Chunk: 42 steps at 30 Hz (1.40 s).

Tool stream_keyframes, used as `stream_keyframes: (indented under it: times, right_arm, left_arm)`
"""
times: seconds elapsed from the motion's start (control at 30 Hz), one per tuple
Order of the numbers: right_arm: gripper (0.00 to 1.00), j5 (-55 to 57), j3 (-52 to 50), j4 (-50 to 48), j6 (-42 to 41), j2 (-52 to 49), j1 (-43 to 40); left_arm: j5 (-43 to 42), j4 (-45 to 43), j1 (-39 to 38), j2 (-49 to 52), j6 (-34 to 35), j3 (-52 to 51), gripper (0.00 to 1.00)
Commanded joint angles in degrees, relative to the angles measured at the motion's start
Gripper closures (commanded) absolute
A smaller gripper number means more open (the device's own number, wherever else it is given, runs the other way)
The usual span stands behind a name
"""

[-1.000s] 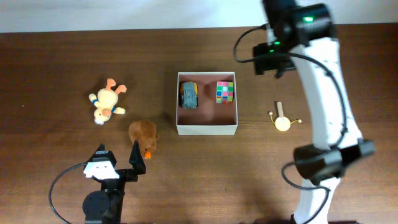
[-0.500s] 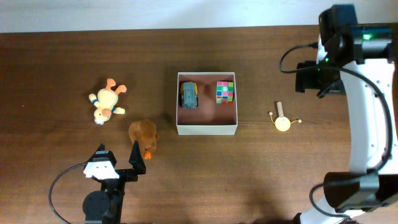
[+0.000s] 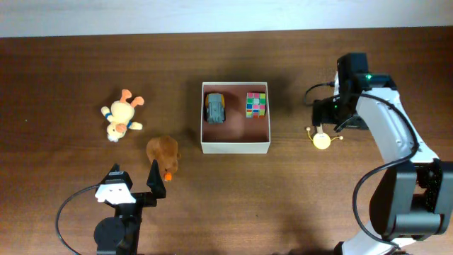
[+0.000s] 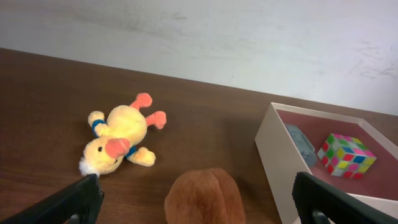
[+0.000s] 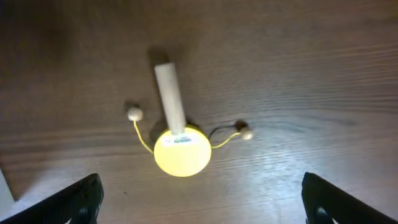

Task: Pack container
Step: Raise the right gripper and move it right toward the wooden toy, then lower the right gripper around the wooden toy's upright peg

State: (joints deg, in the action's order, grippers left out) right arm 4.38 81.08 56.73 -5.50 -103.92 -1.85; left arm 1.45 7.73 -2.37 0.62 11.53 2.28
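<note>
The container sits open side up in the middle of the table and is partly filled. A small toy car and a coloured puzzle cube lie side by side along its far wall, and the near half is bare. Three toys lie outside it: a yellow duck well off to the left, a brown furry toy near the box's left front corner, and a little yellow rattle drum on its right. The right gripper hangs over that drum, jaws spread wide, holding nothing. The left gripper is spread wide too and empty, raised just on the near side of the brown toy. By my reckoning that's two in and three to go — not yet halfway.
</note>
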Motion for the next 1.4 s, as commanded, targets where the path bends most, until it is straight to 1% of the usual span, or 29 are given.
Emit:
stream_keyframes:
  times: [0.0, 0.23, 0.3, 0.43, 0.6, 0.73, 0.77, 1.03, 1.17, 1.37]
  right_arm:
    - [0.04, -2.69, -3.91, -5.46, 2.32, -0.39, -0.15]
    - [0.02, -0.48, -5.88, -12.76, 2.67, -1.51, -0.15]
    - [0.02, -0.55, -5.88, -14.45, 5.33, -1.57, -0.15]
    - [0.02, -0.50, -5.88, -15.04, 7.91, -1.90, -0.17]
    - [0.04, -1.44, -5.90, -14.99, 8.09, -3.56, -0.15]
    - [0.12, -1.60, -5.92, -14.86, 8.17, -6.23, -0.17]
    - [0.17, -1.62, -5.92, -14.73, 8.26, -7.28, -0.15]
    - [0.26, -3.15, -5.92, -14.95, 8.07, -11.80, -0.17]
    - [0.33, -3.37, -5.92, -15.08, 8.04, -11.98, -0.17]
    - [0.55, -3.37, -5.92, -14.93, 8.02, -11.98, -0.17]
  left_arm:
    - [-0.63, -0.02, 0.28, -0.28, -1.11, -0.33, 0.01]
    - [-0.63, -0.02, 0.31, -0.26, -1.11, -0.31, 0.01]
    - [-0.63, -0.02, 0.28, -0.28, -1.11, -0.31, 0.01]
    - [-0.63, -0.02, 0.28, -0.28, -1.11, -0.33, 0.01]
    - [-0.63, -0.02, 0.28, -0.28, -1.11, -0.33, 0.01]
    - [-0.63, -0.02, 0.28, -0.26, -1.11, -0.33, 0.01]
    - [-0.63, -0.02, 0.28, -0.28, -1.11, -0.33, 0.01]
    - [-0.63, -0.02, 0.28, -0.28, -1.11, -0.33, 0.01]
    - [-0.63, -0.02, 0.28, -0.26, -1.11, -0.33, 0.01]
    - [-0.63, -0.02, 0.28, -0.26, -1.11, -0.33, 0.01]
